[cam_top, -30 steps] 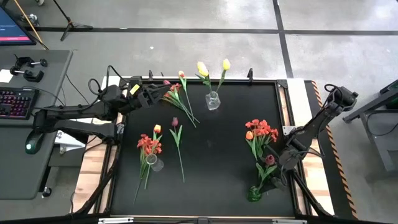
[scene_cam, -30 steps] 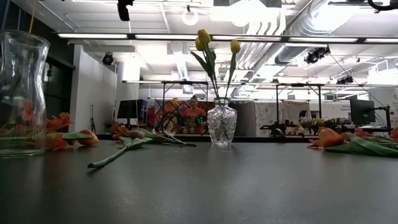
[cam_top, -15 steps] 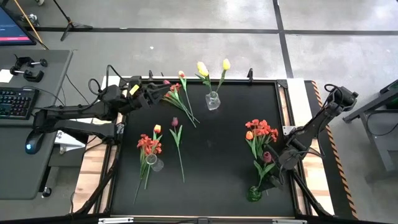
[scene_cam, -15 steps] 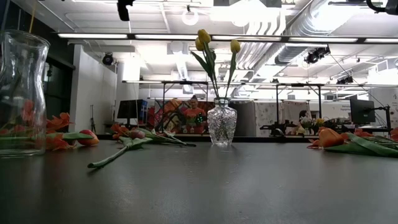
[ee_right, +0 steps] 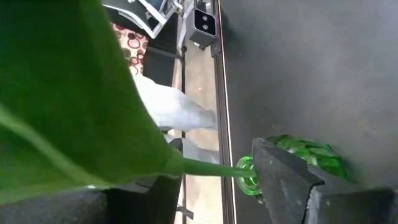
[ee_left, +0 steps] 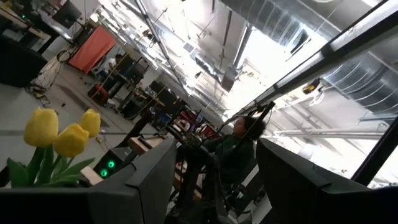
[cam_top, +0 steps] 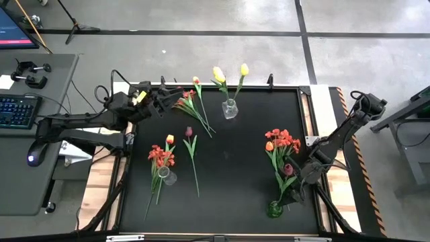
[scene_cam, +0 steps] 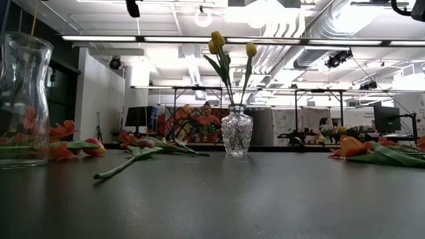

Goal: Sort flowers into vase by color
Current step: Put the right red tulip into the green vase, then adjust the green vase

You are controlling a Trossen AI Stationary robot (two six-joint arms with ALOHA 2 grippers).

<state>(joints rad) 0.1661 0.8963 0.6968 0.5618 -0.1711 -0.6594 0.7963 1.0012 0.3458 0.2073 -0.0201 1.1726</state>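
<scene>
My right gripper (cam_top: pixel 294 193) is open around a maroon tulip (cam_top: pixel 289 169) at the near right. The stem slants down to a green vase (cam_top: pixel 274 210). In the right wrist view a broad green leaf (ee_right: pixel 74 93) fills the left third or so of the picture. My left gripper (cam_top: pixel 166 104) hovers open at the far left beside a loose red and orange bunch (cam_top: pixel 190 101), with nothing between its fingers (ee_left: pixel 149 186). A clear vase (cam_top: pixel 230 107) at the far middle holds yellow tulips (scene_cam: pixel 219 43). Another maroon tulip (cam_top: pixel 190 132) lies flat at mid-table. My right gripper has the tulip's thin green stem (ee_right: pixel 205 167) loose between its two parted fingers, just below the leaf. The fingers slant down toward the near edge and lie across the stem. The stem's lower end reaches the green vase's mouth (ee_right: pixel 245 169); the head stays lifted clear.
A red bunch (cam_top: pixel 161 156) lies by a clear vase (cam_top: pixel 166 176) at the near left, which stands large in the low view (scene_cam: pixel 23 99). A red and orange bunch (cam_top: pixel 281 141) lies right of centre. The table's raised frame (cam_top: pixel 306 94) runs around the black mat.
My left gripper has rolled a little about its own line without leaving its place. The right gripper and the maroon tulip have kept still.
</scene>
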